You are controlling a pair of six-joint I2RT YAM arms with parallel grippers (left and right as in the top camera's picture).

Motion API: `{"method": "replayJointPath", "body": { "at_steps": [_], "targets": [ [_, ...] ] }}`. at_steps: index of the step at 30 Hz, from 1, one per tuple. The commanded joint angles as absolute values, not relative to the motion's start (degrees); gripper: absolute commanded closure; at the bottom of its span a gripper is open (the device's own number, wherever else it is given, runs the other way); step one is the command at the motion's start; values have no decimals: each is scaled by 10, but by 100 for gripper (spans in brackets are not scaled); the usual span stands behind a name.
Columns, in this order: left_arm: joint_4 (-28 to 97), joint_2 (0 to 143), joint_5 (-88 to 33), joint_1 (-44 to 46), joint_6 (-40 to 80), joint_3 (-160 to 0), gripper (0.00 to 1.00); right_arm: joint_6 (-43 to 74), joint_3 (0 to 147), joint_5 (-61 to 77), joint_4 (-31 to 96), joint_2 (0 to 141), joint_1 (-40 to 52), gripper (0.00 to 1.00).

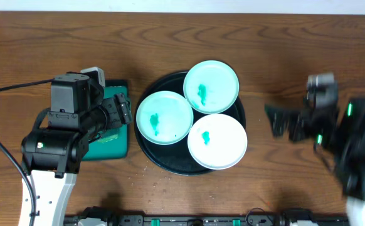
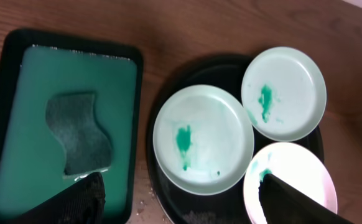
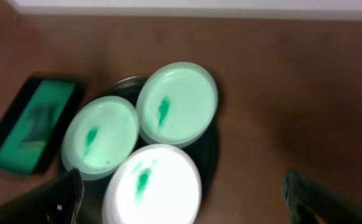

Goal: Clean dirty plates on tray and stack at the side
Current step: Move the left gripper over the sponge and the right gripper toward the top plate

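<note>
Both jaws stand spread and empty. The left gripper (image 1: 123,112) hovers just left of the tray (image 1: 170,166), near the sponge (image 2: 78,134); the right gripper (image 1: 281,120) hangs to its right. Three smeared plates (image 1: 164,117) crowd the tray, rims touching, so lifting one could drag its neighbours.

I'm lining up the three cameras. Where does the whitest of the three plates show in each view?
Overhead: whitest plate lies at the lower right of the black tray.
Left wrist: whitest plate in the bottom right corner, partly covered.
Right wrist: whitest plate at the bottom, left of centre, blurred.
Shared landmark: the black tray under all three plates.
</note>
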State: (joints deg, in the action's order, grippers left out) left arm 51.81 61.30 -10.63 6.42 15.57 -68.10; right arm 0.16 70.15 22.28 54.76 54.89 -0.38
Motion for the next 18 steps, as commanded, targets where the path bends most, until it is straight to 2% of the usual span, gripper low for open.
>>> {"method": "replayJointPath", "body": {
  "at_steps": [1, 5, 10, 18],
  "targets": [
    [519, 612, -111, 62, 146, -690, 20, -13, 874, 307, 669, 693, 1, 1],
    [529, 613, -111, 62, 146, -689, 20, -12, 1033, 347, 827, 832, 17, 1],
    [549, 614, -112, 62, 146, -689, 20, 1, 1118, 345, 968, 953, 62, 1],
    [571, 614, -112, 62, 147, -689, 20, 1, 1108, 298, 941, 1037, 150, 1]
  ]
}}
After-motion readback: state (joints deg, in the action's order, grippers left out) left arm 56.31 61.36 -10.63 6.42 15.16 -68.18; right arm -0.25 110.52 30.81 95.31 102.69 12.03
